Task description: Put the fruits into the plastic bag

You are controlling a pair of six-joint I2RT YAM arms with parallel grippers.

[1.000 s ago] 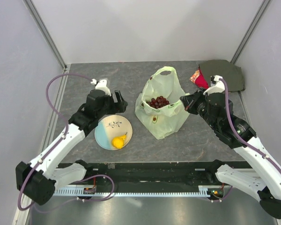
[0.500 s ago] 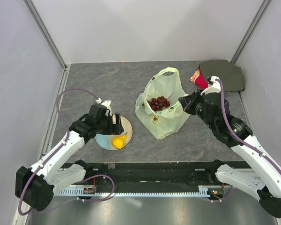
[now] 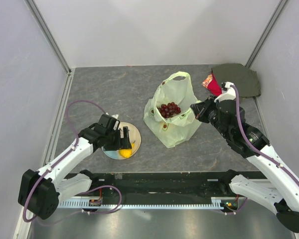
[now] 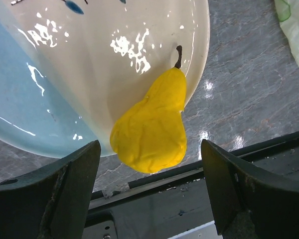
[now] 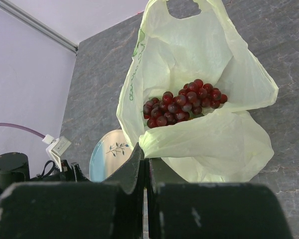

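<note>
A yellow pear-shaped fruit [image 3: 125,152] with a dark stem lies on the near rim of the pale plate [image 3: 135,132]. In the left wrist view the fruit [image 4: 152,124] sits between my open left gripper's [image 4: 149,149] fingers [image 4: 65,199], untouched. The pale green plastic bag [image 3: 177,127] lies open mid-table with a dark red grape bunch [image 3: 168,108] inside. My right gripper [image 3: 193,110] is shut on the bag's rim and holds the mouth up. The right wrist view shows the bag [image 5: 209,144], the grapes [image 5: 184,104] and the shut gripper [image 5: 147,159]. Other fruits are not in view.
A dark green cloth [image 3: 241,79] with a red piece [image 3: 213,83] lies at the far right corner. The plate [image 4: 89,59] is half blue, half cream with a leaf sprig. The table's near edge and rail run just below the fruit.
My left gripper has come back toward the near edge and lowered over the plate, now straddling the yellow fruit. The right gripper keeps its hold on the bag, barely moved.
</note>
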